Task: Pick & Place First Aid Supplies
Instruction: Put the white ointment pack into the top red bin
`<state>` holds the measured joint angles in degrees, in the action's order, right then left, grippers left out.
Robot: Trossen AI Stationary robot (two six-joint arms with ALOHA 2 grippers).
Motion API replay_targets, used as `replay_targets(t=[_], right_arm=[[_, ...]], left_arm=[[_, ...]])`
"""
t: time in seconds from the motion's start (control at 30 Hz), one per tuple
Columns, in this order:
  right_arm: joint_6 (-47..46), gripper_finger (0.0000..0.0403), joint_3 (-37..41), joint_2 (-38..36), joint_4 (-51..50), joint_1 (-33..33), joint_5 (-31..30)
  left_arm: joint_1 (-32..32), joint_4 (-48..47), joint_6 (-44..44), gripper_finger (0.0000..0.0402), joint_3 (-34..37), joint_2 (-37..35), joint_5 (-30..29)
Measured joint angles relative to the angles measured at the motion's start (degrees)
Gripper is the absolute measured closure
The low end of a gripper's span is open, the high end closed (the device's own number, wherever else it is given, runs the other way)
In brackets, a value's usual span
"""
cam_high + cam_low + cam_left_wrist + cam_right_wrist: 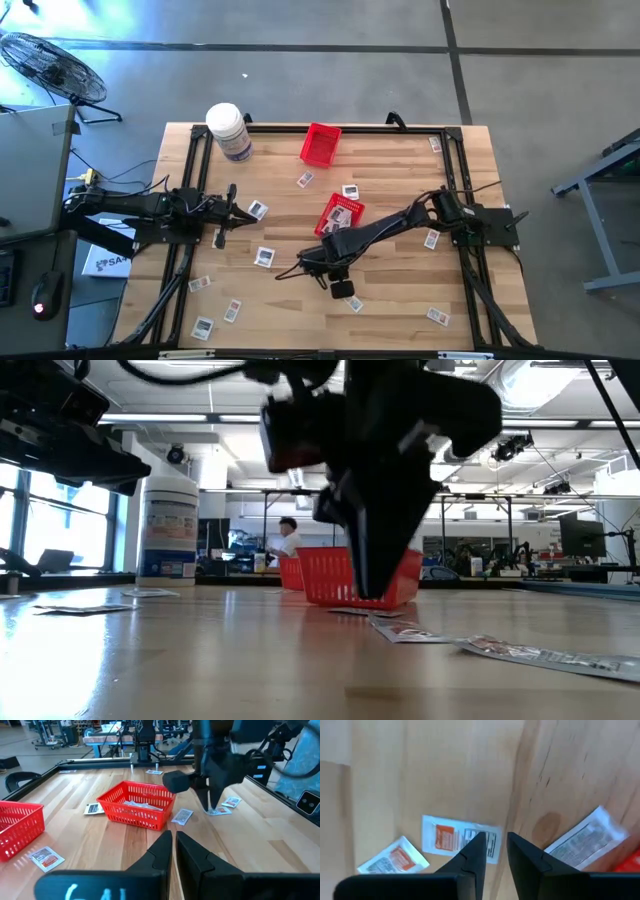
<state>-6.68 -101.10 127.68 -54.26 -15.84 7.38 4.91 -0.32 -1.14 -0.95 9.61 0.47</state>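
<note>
Several small white packets with dark or orange print lie flat across the wooden table [400,170]. More lie inside the nearer red basket [340,213]. My right gripper [496,842] points down close over the table just in front of that basket, its fingers a little apart, open. One fingertip stands over the edge of an orange-printed packet [452,836]. Two other packets [394,859] [585,837] lie on either side. In the high view this gripper [343,289] is beside a packet [356,303]. My left gripper [243,212] waits at the table's left, shut [173,842]. My right gripper comes from above, pointing down, with one fingertip [479,845] over the orange-printed packet's end [490,840]. Whether it touches the packet, I cannot tell. The packet lies flat on the table.
A second red basket [320,143] and a big white jar [229,130] stand near the far edge. A black frame [190,180] runs along the table's sides. Loose packets lie near the left arm [258,209] [264,256] and at the near corners [204,326] [437,315].
</note>
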Motion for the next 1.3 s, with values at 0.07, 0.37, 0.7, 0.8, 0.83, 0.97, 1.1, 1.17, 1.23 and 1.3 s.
replay_targets(t=[0.07,0.37,0.7,0.8,0.83,0.97,1.1,1.17,1.23,1.3], right_arm=[[1.4,0.0331,-1.4,0.0,-0.5,0.1,0.0],[5.7,0.0331,-1.8,0.3,-1.1,0.2,0.2],[10.0,0.0331,-1.8,0.3,-1.7,0.6,-0.3],[10.5,0.0331,-1.8,0.4,-1.7,0.9,-0.4],[11.0,0.0331,-1.8,0.5,-1.7,0.9,-0.4],[11.5,0.0331,-1.8,1.8,-1.9,0.9,0.3],[11.4,0.0331,-1.8,2.9,-2.1,0.7,1.2],[11.3,0.0331,-1.8,2.9,-1.7,0.7,1.3],[11.3,0.0331,-1.8,2.9,-1.5,0.7,1.3],[11.6,0.0331,-1.8,2.9,-1.9,0.7,1.7]], left_arm=[[0.0,0.0,0.0,0.0380,0.0,0.0,0.0],[0.0,0.0,0.0,0.0380,0.0,0.0,0.0],[0.0,0.0,0.0,0.0380,0.0,0.0,0.0],[0.0,0.0,0.0,0.0380,0.0,0.0,0.0],[0.0,0.0,0.0,0.0380,0.0,0.0,0.0],[0.0,0.0,0.0,0.0380,0.0,0.0,0.0],[0.0,0.0,0.0,0.0380,0.0,0.0,0.0],[0.0,0.0,0.0,0.0380,0.0,0.0,0.0],[0.0,0.0,0.0,0.0380,0.0,0.0,0.0],[0.0,0.0,0.0,0.0380,0.0,0.0,0.0]])
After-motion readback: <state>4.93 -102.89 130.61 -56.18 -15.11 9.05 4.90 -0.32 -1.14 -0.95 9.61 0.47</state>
